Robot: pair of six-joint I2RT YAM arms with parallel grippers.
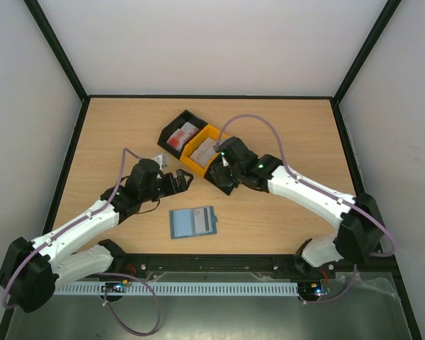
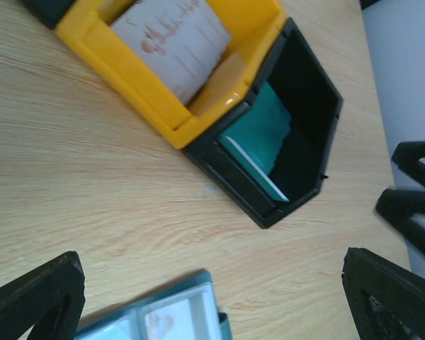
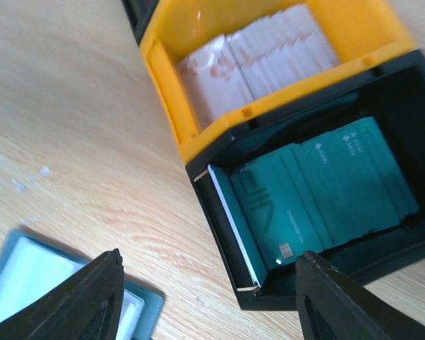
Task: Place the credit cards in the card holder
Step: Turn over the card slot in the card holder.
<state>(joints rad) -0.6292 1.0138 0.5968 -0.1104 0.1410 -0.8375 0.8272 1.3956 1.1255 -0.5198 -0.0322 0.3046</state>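
Top view, desk (image 1: 127,134): light wood, with both arms reaching in from the near edge
Top view, card holder (image 1: 193,222): lies open and flat near the front of the desk, between the two arms and apart from both pincers
Top view, bins: three touching in a slanted row behind the holder; far black bin (image 1: 176,120) with red-and-white cards (image 1: 182,134), yellow bin (image 1: 193,156) with whitish cards (image 1: 207,147), near black bin (image 1: 224,187) mostly hidden under the right arm
Top view, left pincer (image 1: 184,180): just left of the bin row
Top view, right pincer (image 1: 225,170): over the near black bin
Left wrist view, left pincer (image 2: 212,283): fingers (image 2: 35,301) stand wide apart with nothing between them
Left wrist view, contents: whitish cards (image 2: 173,42) lean in the yellow bin (image 2: 113,60); green-teal cards (image 2: 262,138) sit in the near black bin (image 2: 308,92); a corner of the card holder (image 2: 163,319) shows at the bottom edge
Right wrist view, right pincer (image 3: 211,273): fingers (image 3: 71,304) spread apart and empty, above the near black bin (image 3: 219,234)
Right wrist view, contents: green-teal cards (image 3: 326,191) stacked in that bin, whitish cards (image 3: 262,60) in the yellow bin (image 3: 163,92), card holder (image 3: 28,283) on the desk at lower left
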